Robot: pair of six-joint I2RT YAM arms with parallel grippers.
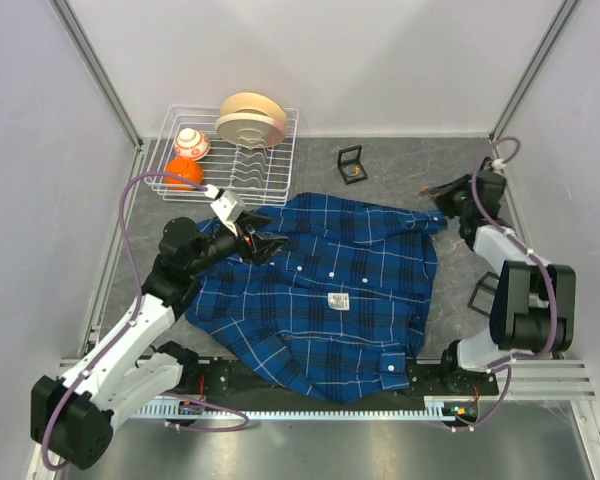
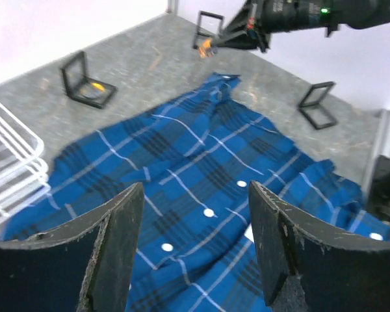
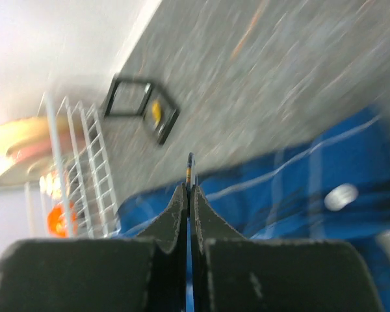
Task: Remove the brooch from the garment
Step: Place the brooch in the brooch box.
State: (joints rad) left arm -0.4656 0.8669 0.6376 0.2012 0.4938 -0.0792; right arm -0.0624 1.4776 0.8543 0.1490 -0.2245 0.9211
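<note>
The garment [image 1: 330, 290], a dark-blue plaid shirt with white buttons, lies spread on the table; it also shows in the left wrist view [image 2: 201, 162] and the right wrist view [image 3: 279, 188]. My right gripper [image 1: 440, 194] hovers by the shirt's far right corner, shut on the brooch [image 3: 190, 168], a thin piece seen edge-on that sticks out past the fingertips. In the left wrist view the brooch [image 2: 205, 47] is a small orange spot at the right gripper's tip, above the table. My left gripper [image 1: 263, 243] is open and empty just above the shirt's left part.
A white wire rack [image 1: 250, 165] at the back left holds plates [image 1: 250, 115], a white-and-orange bowl [image 1: 191, 142] and an orange bowl [image 1: 185, 172]. Small black frame stands sit behind the shirt [image 1: 352, 165] and at the right [image 1: 483, 292].
</note>
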